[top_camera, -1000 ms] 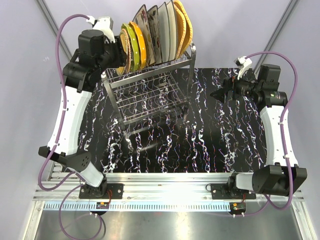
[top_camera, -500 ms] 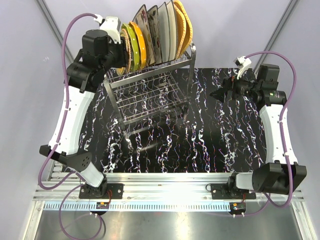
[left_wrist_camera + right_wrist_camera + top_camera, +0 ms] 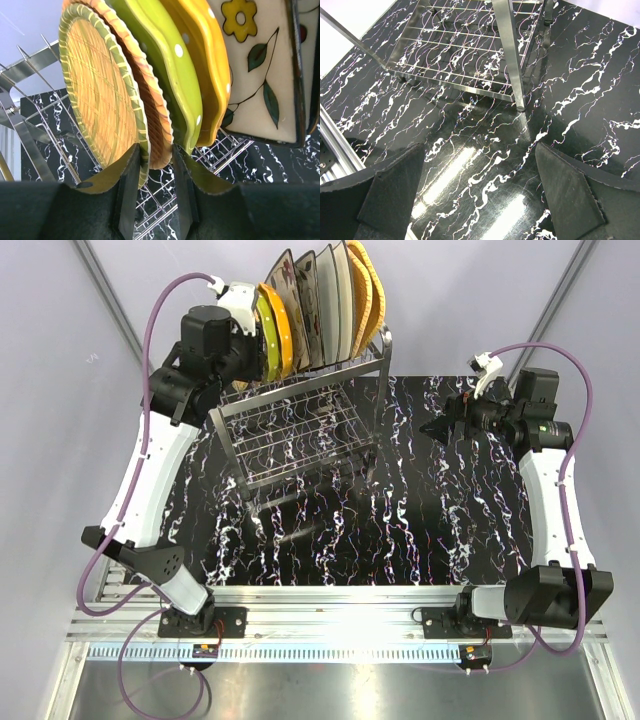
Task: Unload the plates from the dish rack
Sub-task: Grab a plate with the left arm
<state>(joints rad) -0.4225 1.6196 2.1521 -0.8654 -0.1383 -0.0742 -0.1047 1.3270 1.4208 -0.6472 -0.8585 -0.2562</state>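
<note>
Woven plate rim between L claw's fingers (in dish rack); R claw spread wide.

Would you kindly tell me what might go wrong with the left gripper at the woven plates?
The left gripper straddles the rims of both woven plates, so it may pinch two together and drop one. The lime-green plate sits right behind one finger and could be dragged along.

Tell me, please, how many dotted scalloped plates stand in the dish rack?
2: the lime-green plate and the orange plate, side by side near the left end of the dish rack, between a woven plate and the floral plate. More may be hidden.
</note>
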